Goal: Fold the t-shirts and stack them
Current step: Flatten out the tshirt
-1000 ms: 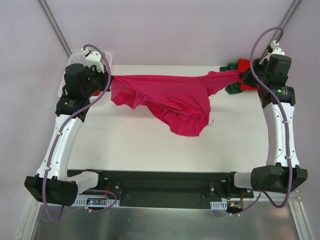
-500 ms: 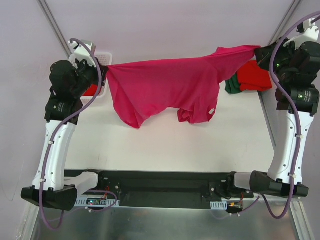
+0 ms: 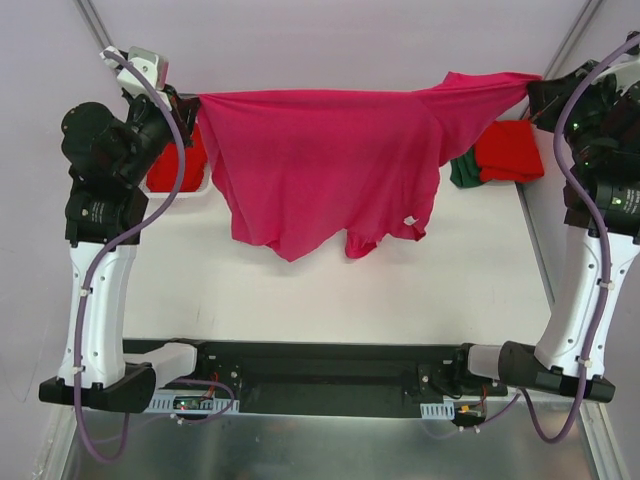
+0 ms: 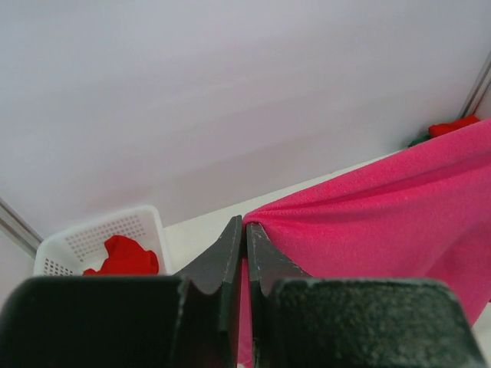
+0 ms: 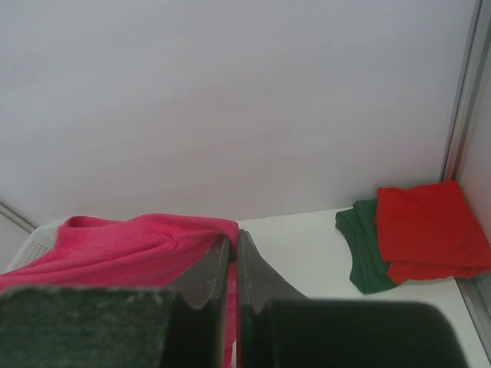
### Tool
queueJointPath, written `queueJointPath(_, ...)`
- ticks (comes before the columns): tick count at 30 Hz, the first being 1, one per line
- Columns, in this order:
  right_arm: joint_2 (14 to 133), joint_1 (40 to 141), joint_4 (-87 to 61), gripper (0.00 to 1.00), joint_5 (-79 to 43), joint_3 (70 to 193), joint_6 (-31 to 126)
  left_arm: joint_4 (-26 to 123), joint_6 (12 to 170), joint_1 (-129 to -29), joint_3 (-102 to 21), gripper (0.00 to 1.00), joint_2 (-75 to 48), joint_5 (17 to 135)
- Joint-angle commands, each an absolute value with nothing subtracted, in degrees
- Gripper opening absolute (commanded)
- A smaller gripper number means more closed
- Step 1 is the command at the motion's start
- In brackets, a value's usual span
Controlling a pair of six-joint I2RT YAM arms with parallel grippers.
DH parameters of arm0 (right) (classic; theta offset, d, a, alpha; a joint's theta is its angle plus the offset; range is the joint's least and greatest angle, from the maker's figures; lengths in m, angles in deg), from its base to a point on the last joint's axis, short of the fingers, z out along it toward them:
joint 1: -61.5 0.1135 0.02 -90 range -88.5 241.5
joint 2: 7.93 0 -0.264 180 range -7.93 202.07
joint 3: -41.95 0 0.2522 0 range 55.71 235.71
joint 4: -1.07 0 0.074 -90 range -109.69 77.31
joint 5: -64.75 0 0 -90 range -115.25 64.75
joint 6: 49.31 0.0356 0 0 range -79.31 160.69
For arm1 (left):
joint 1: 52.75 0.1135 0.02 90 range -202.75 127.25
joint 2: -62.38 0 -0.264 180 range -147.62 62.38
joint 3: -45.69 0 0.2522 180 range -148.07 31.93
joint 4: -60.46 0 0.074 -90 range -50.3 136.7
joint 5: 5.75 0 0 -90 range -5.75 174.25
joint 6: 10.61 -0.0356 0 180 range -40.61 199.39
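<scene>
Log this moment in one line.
left gripper: shut on magenta t-shirt; right gripper: same; pose: hanging spread between them; red t-shirt: atop green t-shirt

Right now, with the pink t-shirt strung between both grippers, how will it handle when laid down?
Probably very floppy: the pink t-shirt sags in loose folds below its stretched top edge. Likely light, since small pinches by the left gripper and right gripper carry it all. It may bunch rather than lie flat.

pink t-shirt (image 3: 320, 160): 1 | red t-shirts (image 3: 510, 150) (image 3: 167, 170): 2 | green t-shirt (image 3: 462, 173): 1 | basket (image 4: 103, 231): 1 | grippers (image 4: 245, 226) (image 5: 232, 239): 2
</scene>
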State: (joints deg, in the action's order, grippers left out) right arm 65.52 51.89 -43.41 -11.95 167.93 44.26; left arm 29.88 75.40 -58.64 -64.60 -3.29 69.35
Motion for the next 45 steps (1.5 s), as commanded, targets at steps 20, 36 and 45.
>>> queueJointPath(20,65.11,49.81,-23.77,0.01,14.21,179.10,53.35,30.45,80.80,-56.70,-73.45,0.00,-7.67,58.58)
queueJointPath(36,57.75,49.81,-25.72,0.01,14.93,173.27,50.97,27.45,81.95,-56.70,-69.33,0.00,0.41,58.74)
queueJointPath(45,55.99,49.72,-28.16,0.01,11.93,174.89,48.25,24.82,82.20,-56.62,-71.78,0.00,0.58,57.36)
